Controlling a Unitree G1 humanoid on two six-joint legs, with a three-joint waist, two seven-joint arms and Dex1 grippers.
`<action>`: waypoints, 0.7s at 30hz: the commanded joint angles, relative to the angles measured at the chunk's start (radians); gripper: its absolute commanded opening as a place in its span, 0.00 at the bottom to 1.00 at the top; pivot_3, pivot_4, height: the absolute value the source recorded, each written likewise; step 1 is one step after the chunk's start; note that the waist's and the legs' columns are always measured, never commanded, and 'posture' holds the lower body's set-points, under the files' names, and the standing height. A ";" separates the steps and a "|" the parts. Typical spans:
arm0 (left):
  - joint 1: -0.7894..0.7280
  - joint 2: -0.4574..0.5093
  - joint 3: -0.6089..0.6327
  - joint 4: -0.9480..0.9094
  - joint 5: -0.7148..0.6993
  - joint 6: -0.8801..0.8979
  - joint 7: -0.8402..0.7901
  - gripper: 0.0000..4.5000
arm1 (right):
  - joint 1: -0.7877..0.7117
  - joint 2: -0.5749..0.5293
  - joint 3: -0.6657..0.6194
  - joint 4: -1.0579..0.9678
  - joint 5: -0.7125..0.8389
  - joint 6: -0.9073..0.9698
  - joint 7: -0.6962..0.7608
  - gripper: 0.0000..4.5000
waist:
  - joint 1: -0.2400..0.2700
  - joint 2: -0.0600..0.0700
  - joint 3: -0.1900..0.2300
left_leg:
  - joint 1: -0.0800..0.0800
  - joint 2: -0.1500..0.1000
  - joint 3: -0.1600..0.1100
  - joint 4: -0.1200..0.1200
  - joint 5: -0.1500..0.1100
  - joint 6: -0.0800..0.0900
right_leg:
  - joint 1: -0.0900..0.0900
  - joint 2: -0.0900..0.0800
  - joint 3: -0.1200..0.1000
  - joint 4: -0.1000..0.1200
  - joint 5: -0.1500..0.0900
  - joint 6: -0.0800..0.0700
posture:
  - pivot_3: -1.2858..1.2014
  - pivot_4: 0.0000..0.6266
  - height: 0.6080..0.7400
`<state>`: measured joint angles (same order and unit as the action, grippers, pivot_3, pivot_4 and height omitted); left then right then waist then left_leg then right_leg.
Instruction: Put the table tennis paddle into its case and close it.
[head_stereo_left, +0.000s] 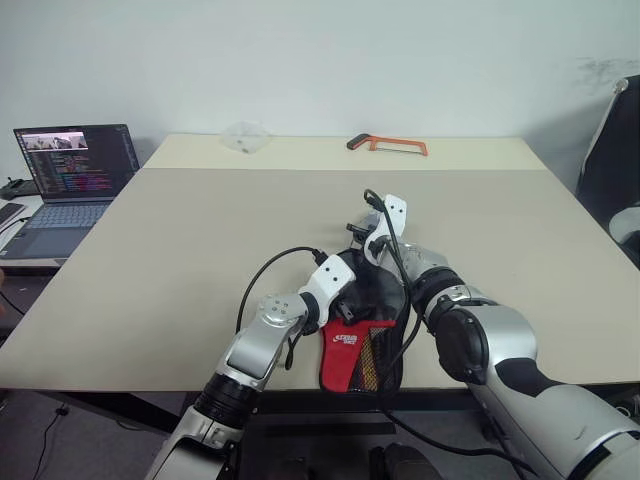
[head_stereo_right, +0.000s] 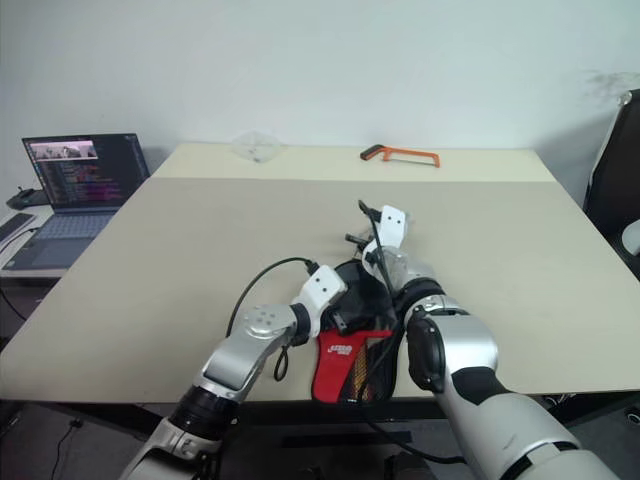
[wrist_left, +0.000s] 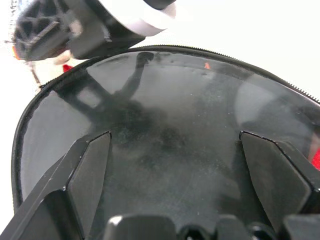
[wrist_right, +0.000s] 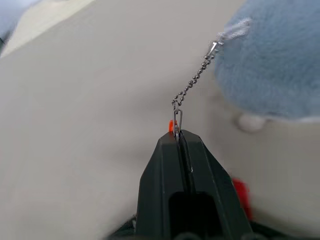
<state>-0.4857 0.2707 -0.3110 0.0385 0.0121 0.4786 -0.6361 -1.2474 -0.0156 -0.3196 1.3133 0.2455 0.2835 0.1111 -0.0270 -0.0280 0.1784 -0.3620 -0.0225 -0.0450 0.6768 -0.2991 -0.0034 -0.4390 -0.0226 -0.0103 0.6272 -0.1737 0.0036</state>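
The case (head_stereo_left: 360, 335) lies at the table's (head_stereo_left: 180, 260) near edge, its red logo panel and mesh pocket toward the robot and its rounded black end pointing away; both arms cover much of that black end, so its far outline is hard to follow from the head views. The table tennis paddle cannot be made out anywhere (whether it sits inside the case cannot be told). Over the case's round end the left gripper (wrist_left: 175, 165) hangs with its fingers (wrist_left: 92, 170) spread wide and nothing between them; the left wrist view looks down on glossy black fabric edged by the zip track. At the case's far side the right gripper (wrist_right: 180, 137) has its fingers pressed tight together on a small metal zip pull (wrist_right: 178, 120), from which a ball chain (wrist_right: 197, 77) runs to a fluffy blue charm (wrist_right: 280, 60), cut off by the frame. Both forearms reach forward and slightly downward, the right one further out. Well beyond the case, by the table's far edge, lie an orange-framed hacksaw (head_stereo_left: 390, 145) and a clear plastic bag (head_stereo_left: 245, 137); a laptop (head_stereo_left: 70, 185) stands off the table's left side.
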 joint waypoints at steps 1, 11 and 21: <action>0.021 0.004 -0.040 0.042 0.022 0.018 -0.009 1.00 | 0.038 -0.069 0.055 -0.099 -0.048 0.025 0.054 0.00 | 0.001 0.000 0.000 | 0.000 0.000 0.000 0.000 0.000 0.000 | 0.000 0.000 0.000 0.000 0.000 0.000 | 0.52 0.24 1.00; -0.002 0.001 -0.048 0.085 0.022 -0.009 -0.024 1.00 | 0.185 -0.202 0.169 -0.385 -0.094 0.197 0.156 0.00 | 0.008 0.001 0.000 | 0.001 -0.001 -0.002 0.001 0.000 0.000 | 0.002 0.000 -0.001 0.000 -0.003 0.005 | 0.52 0.24 1.00; -0.037 0.005 -0.055 0.147 0.027 -0.048 -0.050 1.00 | 0.406 -0.439 0.331 -0.854 -0.083 0.466 0.444 0.00 | 0.029 0.001 0.000 | 0.000 -0.002 -0.002 0.001 0.000 0.000 | 0.002 0.000 -0.002 -0.001 -0.004 0.006 | 0.52 0.24 1.00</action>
<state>-0.5359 0.2610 -0.3388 0.1257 0.0113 0.4218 -0.6724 -0.8678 -0.3673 0.0012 0.5671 0.1768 0.7125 0.4921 0.0020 -0.0270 0.1780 -0.3623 -0.0248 -0.0478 0.6782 -0.2988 -0.0031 -0.4368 -0.0223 -0.0129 0.6265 -0.1776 0.0101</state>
